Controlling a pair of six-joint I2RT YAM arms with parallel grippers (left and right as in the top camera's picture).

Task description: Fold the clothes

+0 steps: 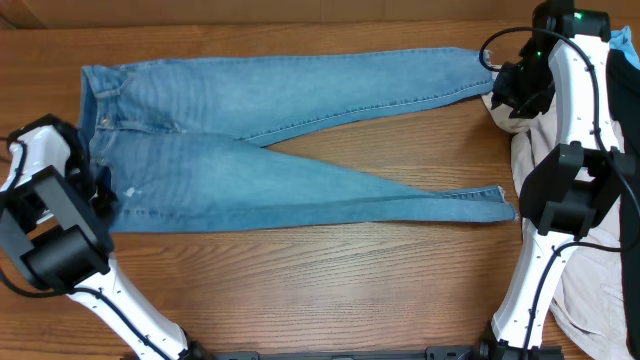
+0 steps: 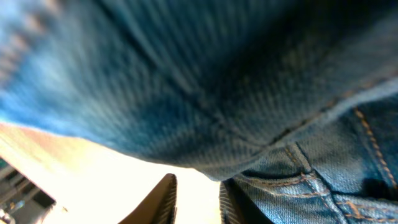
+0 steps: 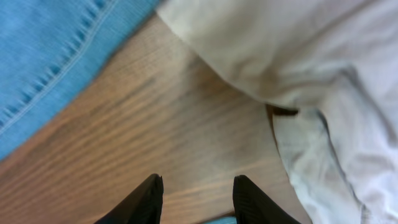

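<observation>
From my remote station I count one pair of jeans (image 1: 250, 150) in light blue denim, with two long legs, spread on one wooden bench (image 1: 330, 300). There is one off-white garment (image 1: 600, 290), heaped at the right edge. There is also one small patch of pale blue cloth (image 1: 627, 45) at the far right corner, though I cannot tell what it is. Two white-and-black robot arms are in view: one left arm (image 1: 50, 240) and one right arm (image 1: 577, 100). Each carries one pincer, making two in all: the left pincer (image 2: 198, 202) and the right pincer (image 3: 198, 199). Each pincer shows two dark fingers.
</observation>
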